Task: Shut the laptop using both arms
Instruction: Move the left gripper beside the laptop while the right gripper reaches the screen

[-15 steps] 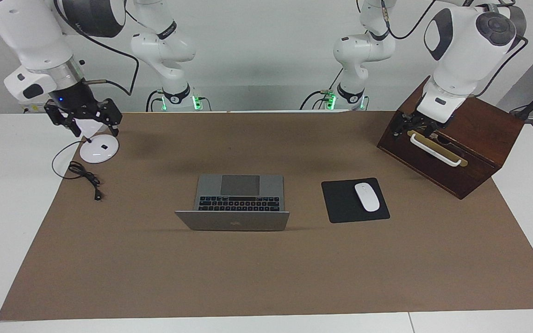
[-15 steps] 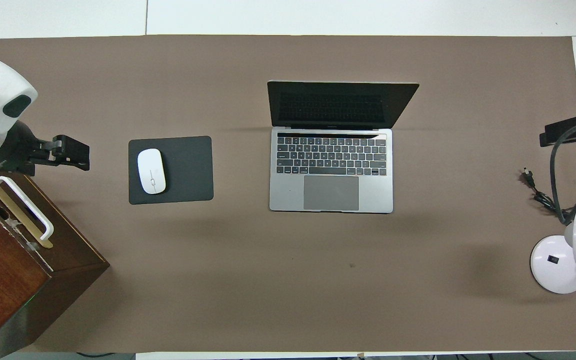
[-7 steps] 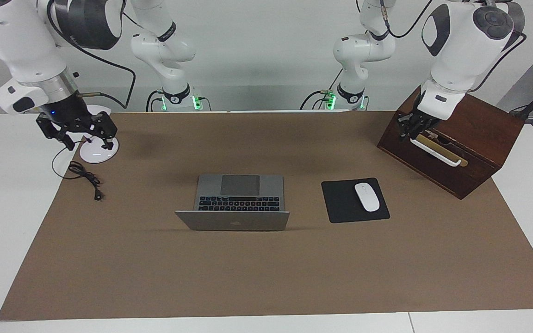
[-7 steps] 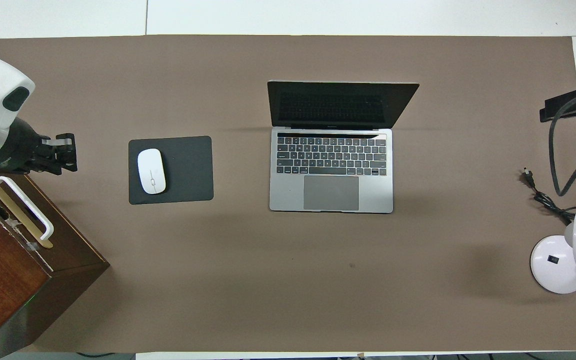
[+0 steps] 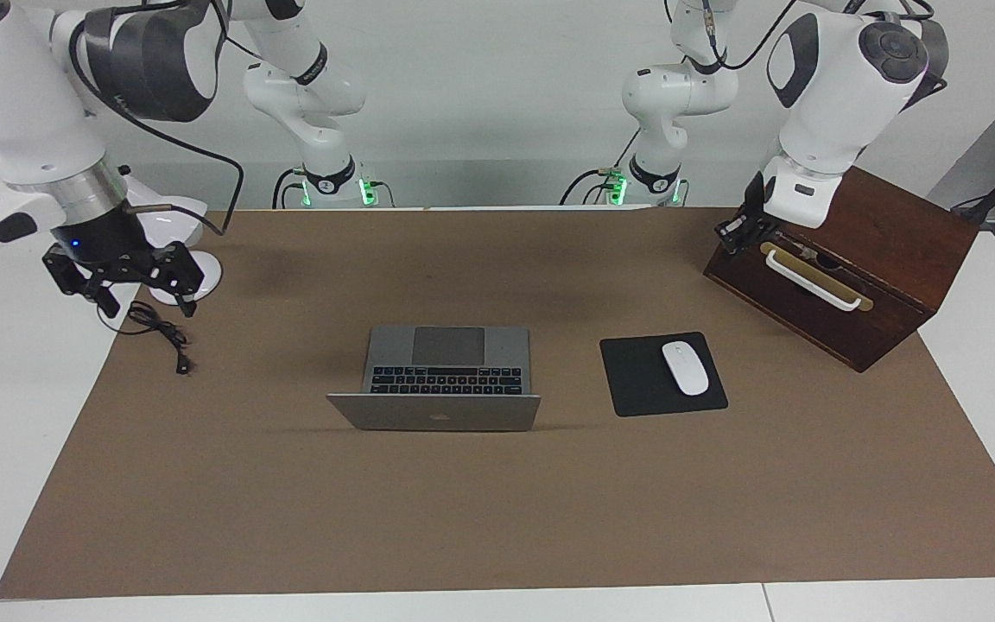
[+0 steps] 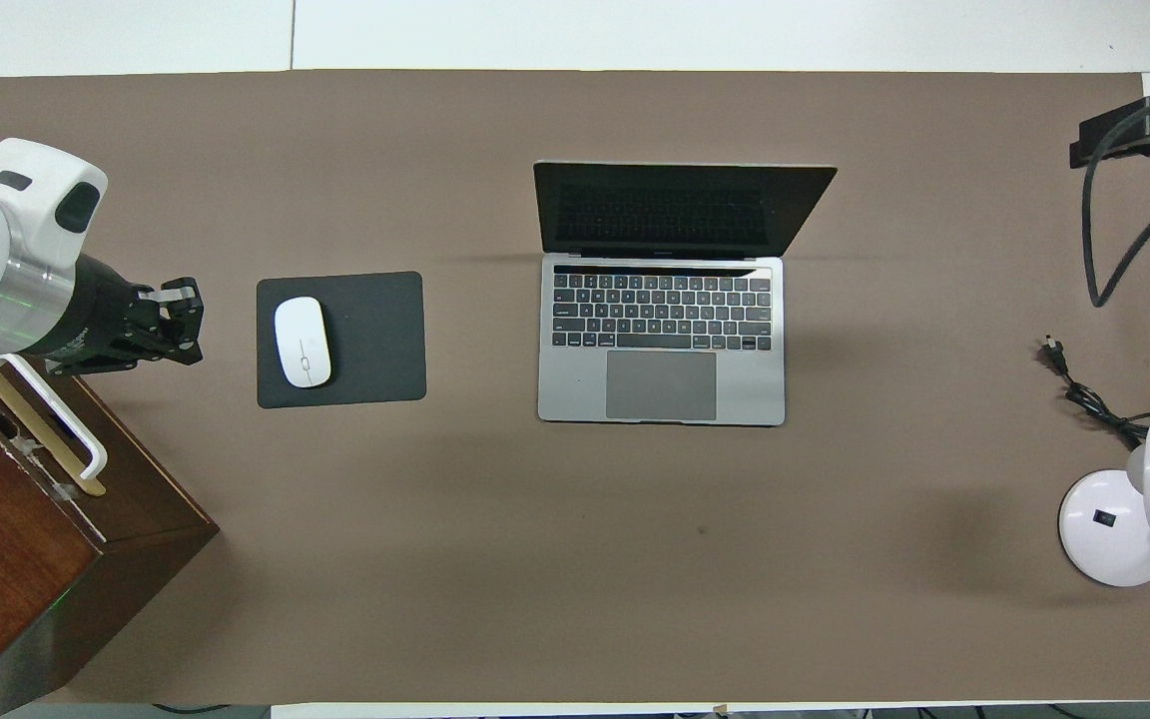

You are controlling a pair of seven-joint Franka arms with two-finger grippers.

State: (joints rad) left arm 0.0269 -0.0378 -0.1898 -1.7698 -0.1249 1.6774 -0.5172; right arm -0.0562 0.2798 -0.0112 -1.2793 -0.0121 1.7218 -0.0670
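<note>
While its lid stands open, the laptop [image 5: 445, 376] [image 6: 662, 290] lies at the middle of the brown mat [image 5: 497, 518] [image 6: 495, 559]: one unit, thin silver-grey metal, black keys, large grey trackpad on the edge nearer the robots, dark screen facing them, dark logo on the back of the lid. The lid leans back a little past upright. Nothing touches it.

Count of other items: one black mouse pad [image 5: 640, 380] [image 6: 375, 340], beside the laptop toward the left arm's end of the table; one white mouse [image 5: 685, 368] [image 6: 302, 342] on that pad; one dark wooden box [image 5: 877, 276] [image 6: 26, 559] with a white handle [image 5: 811, 282] [image 6: 46, 414], nearer the robots at the left arm's end; one white desk lamp [image 5: 191, 272] [image 6: 1124, 524] with one black power cord [image 5: 156, 330] [image 6: 1084, 394], at the right arm's end.

Arms: two, white, jointed.

Left gripper [image 5: 738, 231] [image 6: 176, 322]: in the air over the wooden box's edge by the handle, well apart from the laptop. Nothing is seen in it; whether its fingers are apart or together cannot be told.

Right gripper [image 5: 122, 281] [image 6: 1124, 140]: in the air over the mat's edge, farther from the robots than the lamp base and cord, well apart from the laptop. Fingers spread wide apart, pointing down, holding nothing.
</note>
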